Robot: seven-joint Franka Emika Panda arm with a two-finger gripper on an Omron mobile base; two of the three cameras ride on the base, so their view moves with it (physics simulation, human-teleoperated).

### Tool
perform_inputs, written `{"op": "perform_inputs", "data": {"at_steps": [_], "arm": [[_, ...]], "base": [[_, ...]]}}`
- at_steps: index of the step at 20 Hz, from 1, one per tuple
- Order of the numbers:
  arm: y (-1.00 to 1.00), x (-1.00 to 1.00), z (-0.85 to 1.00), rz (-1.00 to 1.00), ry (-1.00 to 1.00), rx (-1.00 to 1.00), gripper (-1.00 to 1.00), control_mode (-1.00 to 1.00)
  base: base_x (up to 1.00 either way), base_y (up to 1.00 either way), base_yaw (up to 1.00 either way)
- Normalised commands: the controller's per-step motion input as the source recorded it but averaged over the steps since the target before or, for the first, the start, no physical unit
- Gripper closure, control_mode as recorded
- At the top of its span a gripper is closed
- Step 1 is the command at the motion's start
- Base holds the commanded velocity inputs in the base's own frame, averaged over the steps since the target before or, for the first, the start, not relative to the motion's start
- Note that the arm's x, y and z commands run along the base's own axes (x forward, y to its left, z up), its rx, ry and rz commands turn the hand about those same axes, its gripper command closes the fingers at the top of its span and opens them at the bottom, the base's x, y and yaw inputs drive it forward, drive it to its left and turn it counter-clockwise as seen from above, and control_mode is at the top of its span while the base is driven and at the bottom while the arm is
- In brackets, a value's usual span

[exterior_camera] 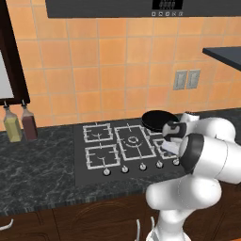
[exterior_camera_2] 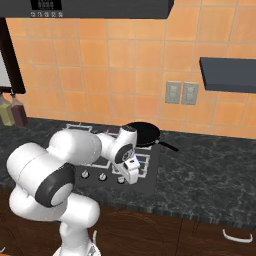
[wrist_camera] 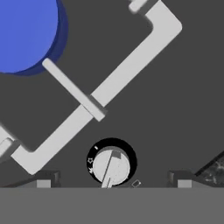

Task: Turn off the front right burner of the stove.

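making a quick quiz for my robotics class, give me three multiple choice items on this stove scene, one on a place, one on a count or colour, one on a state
1. Where does the black pan sit?
A. on the stove's back right burner
B. on the counter by the bottles
C. on the wall shelf

2. How many silver knobs run along the front edge of the stove?
A. three
B. five
C. seven

3. What is the state of the front right burner?
A. lit, with a blue flame disc
B. off, with a bare cap
C. covered by the pan

Answers:
1. A, both base views show the pan at the cooktop's back right corner.
2. B, the left base view shows five in a row.
3. A, the hand view shows a blue disc inside the grate, with the gripper open on either side of the knob.
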Motion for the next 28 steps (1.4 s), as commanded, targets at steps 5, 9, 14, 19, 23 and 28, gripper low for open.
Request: {"op": "perform_inputs", "data": {"at_steps": [5, 9, 14, 19, 23, 28], "arm": [[0.0, -0.05, -0.05, 0.0, 0.0, 0.0, -1.0, -1.0], [0.0, -0.28, -0.04, 0.0, -0.04, 0.0, -1.0, -1.0], [0.0, 0.11, -0.06, 0.0, 0.0, 0.0, -1.0, -1.0], [0.0, 0.09, -0.29, 0.0, 0.03, 0.0, -1.0, -1.0], [0.0, 0.07, -0.21, 0.0, 0.01, 0.0, -1.0, -1.0], [-0.02, 0.14, 0.0, -0.02, -0.07, 0.0, -1.0, -1.0]], "base": [[0.0, 0.0, 0.0], [0.0, 0.0, 0.0], [0.0, 0.0, 0.0], [0.0, 0.0, 0.0], [0.0, 0.0, 0.0], [0.0, 0.0, 0.0]]}}
